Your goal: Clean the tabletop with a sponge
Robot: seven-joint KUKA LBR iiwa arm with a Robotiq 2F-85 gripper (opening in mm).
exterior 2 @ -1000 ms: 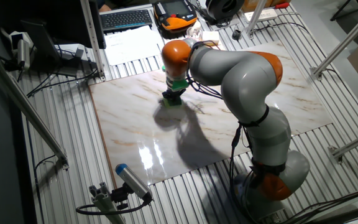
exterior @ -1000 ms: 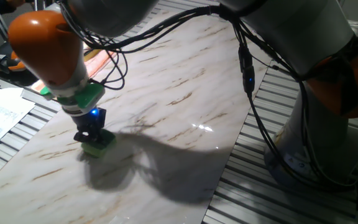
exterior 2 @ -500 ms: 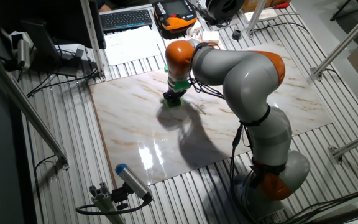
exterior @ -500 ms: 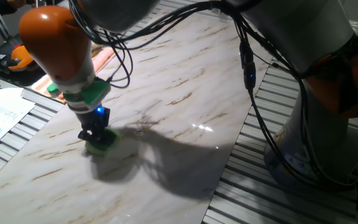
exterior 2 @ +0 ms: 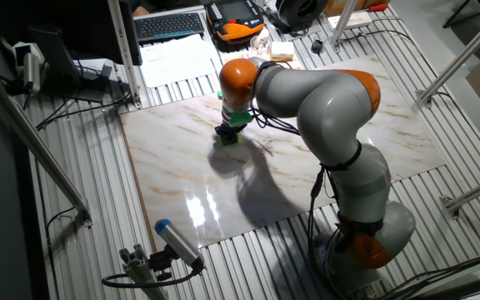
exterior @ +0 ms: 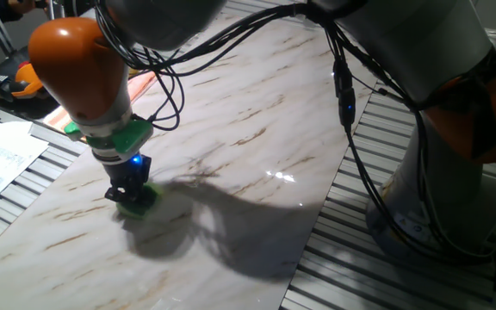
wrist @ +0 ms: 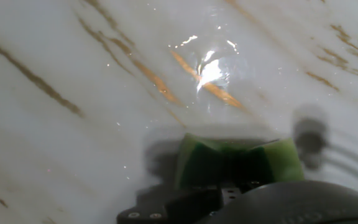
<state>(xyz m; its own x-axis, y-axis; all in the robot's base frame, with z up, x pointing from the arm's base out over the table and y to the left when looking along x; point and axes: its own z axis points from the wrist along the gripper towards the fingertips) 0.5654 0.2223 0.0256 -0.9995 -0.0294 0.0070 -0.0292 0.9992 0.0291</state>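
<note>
Near the tabletop's [exterior: 257, 112] far left edge, we press the sponge [exterior: 134, 200] flat, our gripper [exterior: 128, 188] clamped on it. We are wiping; next we slide it over unwiped marble.

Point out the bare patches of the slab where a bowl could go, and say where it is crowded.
Bare: the tabletop between the sponge and the near edge, and the stretch toward its right end, beyond the arm. Crowded: around the gripper, shut on the sponge and pressing it to the slab, and the back edge by the orange striped cloth, where cables hang.
</note>
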